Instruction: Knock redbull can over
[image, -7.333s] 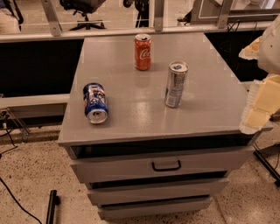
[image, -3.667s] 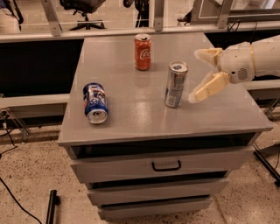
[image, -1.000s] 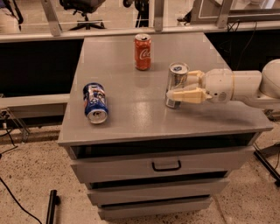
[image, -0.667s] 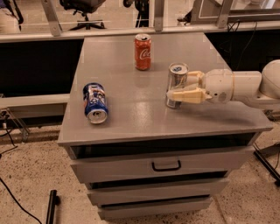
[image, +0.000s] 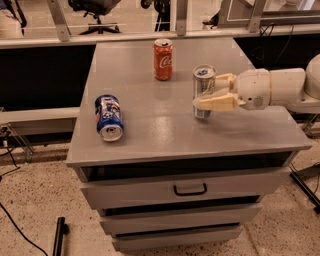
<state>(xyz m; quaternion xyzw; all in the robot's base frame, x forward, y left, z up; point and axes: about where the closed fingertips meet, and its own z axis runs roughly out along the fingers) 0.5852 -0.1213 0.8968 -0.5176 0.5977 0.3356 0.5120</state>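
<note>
The redbull can (image: 202, 85) is a tall, slim silver can held upright just above the grey cabinet top, right of the middle. My gripper (image: 212, 91) reaches in from the right. Its cream fingers (image: 216, 103) sit on either side of the can, one in front and one behind, at about mid height. The can's lower part is partly hidden by the front finger.
An orange-red Coca-Cola can (image: 163, 59) stands upright at the back middle. A fatter blue can (image: 108, 117) lies on its side at the left front. The cabinet has drawers below (image: 190, 189). Chairs and a rail stand behind.
Earlier my gripper came in from the right edge to the can. Over the last second it has stayed around the can, which it has lifted slightly, still upright.
</note>
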